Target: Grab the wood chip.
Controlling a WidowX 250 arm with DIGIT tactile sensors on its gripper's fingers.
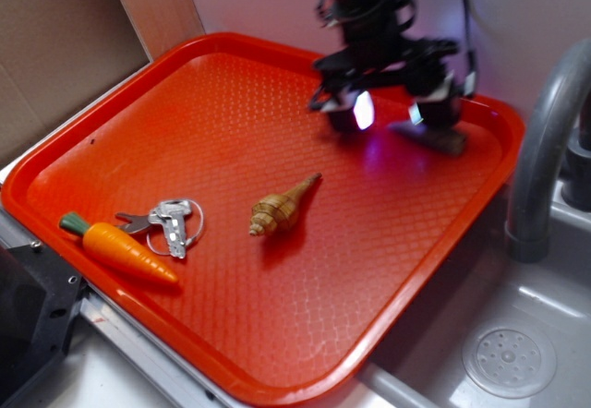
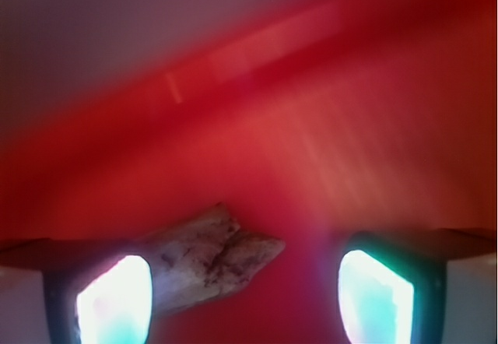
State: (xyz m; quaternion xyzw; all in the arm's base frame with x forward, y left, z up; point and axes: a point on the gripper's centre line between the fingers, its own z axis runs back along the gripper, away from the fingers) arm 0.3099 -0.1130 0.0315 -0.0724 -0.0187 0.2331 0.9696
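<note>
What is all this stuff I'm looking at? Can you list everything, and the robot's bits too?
tray: one, red, on the counter, holding everything below
wood chip: one, grey-brown, far right of the tray, between the open fingers, close to one of them
seashell: one, tan spiral, middle of the tray
toy carrot: one, orange with green top, near left edge of the tray
keys: a small silver bunch on a ring, beside the carrot
faucet: one, grey, right of the tray
sink: one, grey, lower right
gripper: one, black with glowing pads, open, low over the wood chip
</note>
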